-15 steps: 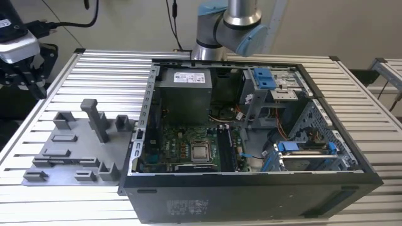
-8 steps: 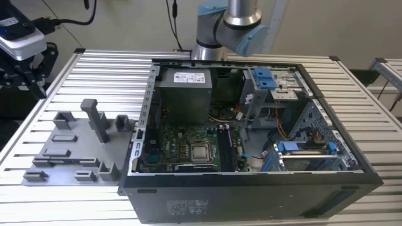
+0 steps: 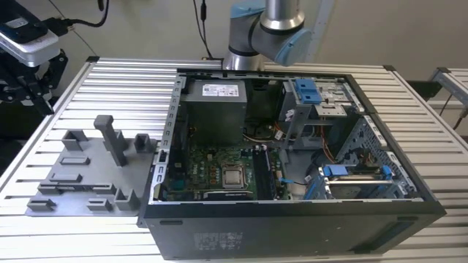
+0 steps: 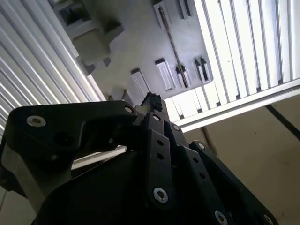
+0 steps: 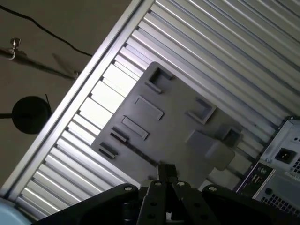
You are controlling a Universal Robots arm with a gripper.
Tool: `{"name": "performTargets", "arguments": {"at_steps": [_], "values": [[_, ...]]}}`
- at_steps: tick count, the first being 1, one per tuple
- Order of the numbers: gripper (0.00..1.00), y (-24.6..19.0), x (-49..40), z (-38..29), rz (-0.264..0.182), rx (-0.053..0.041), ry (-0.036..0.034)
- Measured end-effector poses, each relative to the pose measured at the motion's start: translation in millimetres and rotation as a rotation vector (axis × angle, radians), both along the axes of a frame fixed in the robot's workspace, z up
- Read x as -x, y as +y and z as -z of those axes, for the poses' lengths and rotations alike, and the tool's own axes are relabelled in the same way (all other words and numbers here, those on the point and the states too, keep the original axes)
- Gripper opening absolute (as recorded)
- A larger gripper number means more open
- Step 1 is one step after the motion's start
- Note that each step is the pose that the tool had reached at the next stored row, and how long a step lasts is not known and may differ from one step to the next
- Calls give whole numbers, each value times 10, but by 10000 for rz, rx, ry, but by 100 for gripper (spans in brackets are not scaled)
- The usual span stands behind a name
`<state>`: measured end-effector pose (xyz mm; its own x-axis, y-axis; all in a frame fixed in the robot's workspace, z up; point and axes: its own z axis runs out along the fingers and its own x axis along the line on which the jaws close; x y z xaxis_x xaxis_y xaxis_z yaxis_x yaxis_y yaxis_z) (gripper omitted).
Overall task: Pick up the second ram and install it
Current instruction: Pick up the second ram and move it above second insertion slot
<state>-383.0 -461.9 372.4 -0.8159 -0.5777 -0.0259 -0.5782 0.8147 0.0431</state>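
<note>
In the exterior view, narrow dark strips stand on edge in the memory slots, just at 3 o'clock of the square silver processor. A trace of blue shows along their 3 o'clock side. I cannot tell whether the second ram is one of them; chips and board colour are too small to make out.

The gripper is drawn narrow in both wrist views, with its black fingertips together. It hangs above the grey plastic tray, apart from it.

The tray lies flat on the slatted aluminium table, at 9 o'clock of the open black computer case and just beside its wall. It carries one tall upright post and low rectangular brackets. A thin dark memory stick stands on edge in two of its brackets.

The case holds the green motherboard. A grey power supply sits at 12 o'clock of the processor, and a metal drive bay with a blue clip sits at 1 o'clock. A second blue latch is at 3 o'clock of the memory slots.

A white label sits on the power supply. Pale print marks the case's near wall. Neither can be read
</note>
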Motion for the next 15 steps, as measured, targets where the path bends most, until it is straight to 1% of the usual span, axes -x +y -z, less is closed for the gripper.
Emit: {"name": "performTargets", "arguments": {"at_steps": [10, 13, 14, 15], "values": [[11, 2, 0, 2, -1418, 24, 0], [11, 2, 0, 7, -1960, 31, -1], [11, 2, -1, 11, -2108, 35, -12], [11, 3, 0, 15, -2226, 42, -49]]}}
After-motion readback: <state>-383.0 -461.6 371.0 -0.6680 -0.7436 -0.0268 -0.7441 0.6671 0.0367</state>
